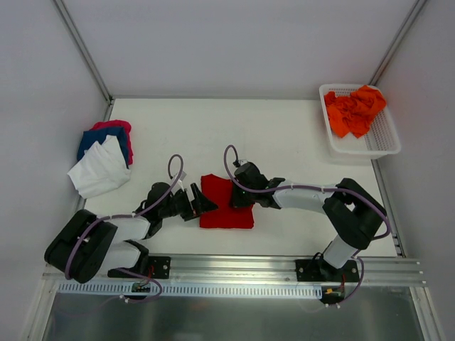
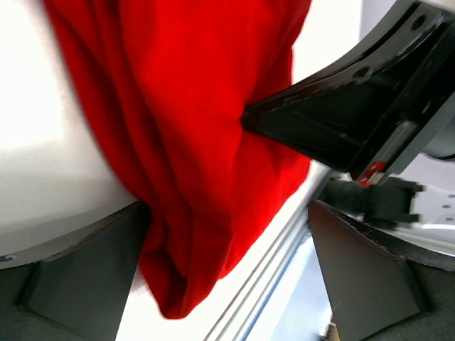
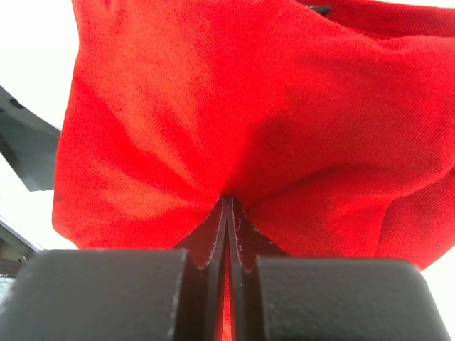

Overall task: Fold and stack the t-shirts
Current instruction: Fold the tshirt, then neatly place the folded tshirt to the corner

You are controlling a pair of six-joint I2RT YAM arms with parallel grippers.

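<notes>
**A:** Where's the red tee?

**B:** On the surface, toward 6 o'clock. The right gripper is pinched tight on cloth at the tee's 2 o'clock side. The left gripper stands wide, straddling the 9 o'clock edge.

**A:** How will it handle?

**B:** Light and limp, likely to sag and slide. I'd take a doubled edge or a corner, not the flat middle.

Bright, even light from above, faint shadows — wrist views blow the desk out to white, foreground blurred
</notes>
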